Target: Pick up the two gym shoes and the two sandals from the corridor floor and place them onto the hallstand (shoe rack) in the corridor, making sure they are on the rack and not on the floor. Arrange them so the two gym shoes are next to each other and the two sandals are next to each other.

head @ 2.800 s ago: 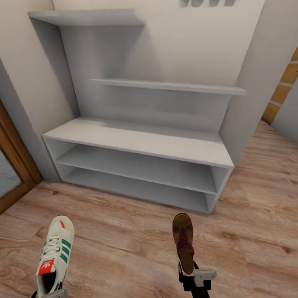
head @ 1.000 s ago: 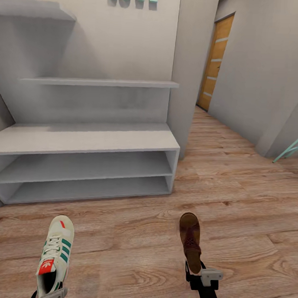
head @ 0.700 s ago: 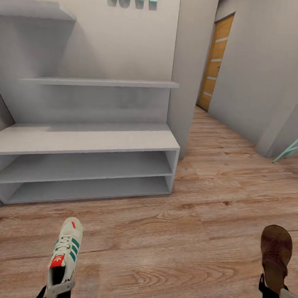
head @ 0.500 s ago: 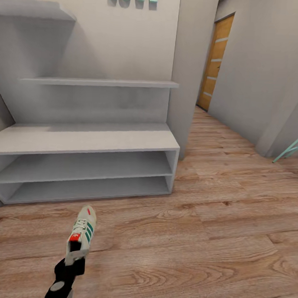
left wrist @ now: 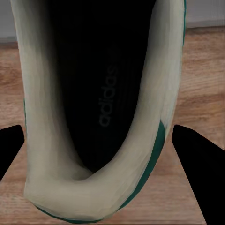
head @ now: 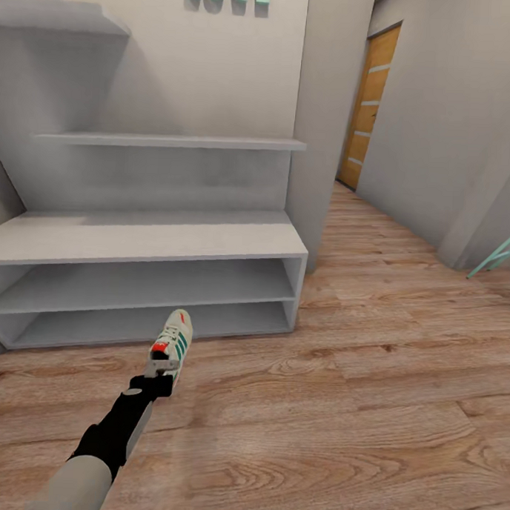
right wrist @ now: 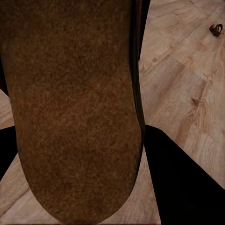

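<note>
Reaching from the lower left of the head view, the left arm carries a gym shoe (head: pixel 172 343) by its heel toward the hallstand (head: pixel 144 239), which spans the left half of the frame. The left gripper (head: pixel 159 368) is clamped on the heel rim; in the left wrist view its two dark fingers (left wrist: pixel 199 159) flank the shoe's cream collar (left wrist: pixel 93 117), with the dark insole facing the camera. The shoe hangs toe-forward above the corridor floor (head: pixel 368 379), just in front of the lowest open shelf and apart from it. Bench top and both shelves look bare. To place well, the toe should probably be lifted clear of the shelf or bench edge before advancing, the sole brought flat, and room left beside it for its partner. Further right, the right wrist view shows the right gripper (right wrist: pixel 75 140) gripping a sandal (right wrist: pixel 75 103), its brown footbed held between dark fingers above the planks; a small dark object (right wrist: pixel 216 29) lies far off on the floor, too small to identify.
</note>
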Controlling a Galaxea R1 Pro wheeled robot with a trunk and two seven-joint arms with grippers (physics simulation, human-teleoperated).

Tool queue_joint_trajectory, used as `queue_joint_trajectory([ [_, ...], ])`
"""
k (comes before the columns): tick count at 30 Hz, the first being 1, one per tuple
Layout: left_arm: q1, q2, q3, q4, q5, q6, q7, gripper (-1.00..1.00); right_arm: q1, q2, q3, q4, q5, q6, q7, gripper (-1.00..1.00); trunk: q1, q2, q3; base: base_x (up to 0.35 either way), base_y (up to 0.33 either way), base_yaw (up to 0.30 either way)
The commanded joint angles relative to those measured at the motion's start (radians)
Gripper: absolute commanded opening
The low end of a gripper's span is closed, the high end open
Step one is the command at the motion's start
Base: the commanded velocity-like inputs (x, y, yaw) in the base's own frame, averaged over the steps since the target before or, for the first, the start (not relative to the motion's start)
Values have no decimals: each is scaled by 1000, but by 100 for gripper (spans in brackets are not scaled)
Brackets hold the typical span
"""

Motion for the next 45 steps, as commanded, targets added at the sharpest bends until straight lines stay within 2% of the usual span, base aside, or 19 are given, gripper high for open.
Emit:
queue_joint_trajectory([
  [1,-5,-2,4,-4,-11,15,0,-100,-1,1,-2,0,8,-3,-3,-100,0,0,-1,0,0,0],
  [8,-11,-2,2,-6,-13,35,18,-100,-1,2,-1,-3,9,-3,-2,-100,0,0,-1,58,-34,0],
  [25,-14,1,3,-7,-14,38,20,-100,-1,4,-1,-5,9,-3,-3,-100,0,0,-2,201,-221,39],
  [33,-14,-4,2,-8,-14,38,20,-100,-1,4,-1,-5,9,-3,-4,-100,0,0,-10,249,-221,200],
  [45,-14,-7,1,-3,-14,38,20,-100,-1,4,-1,-5,9,-3,-5,-100,0,0,-12,307,-142,21],
])
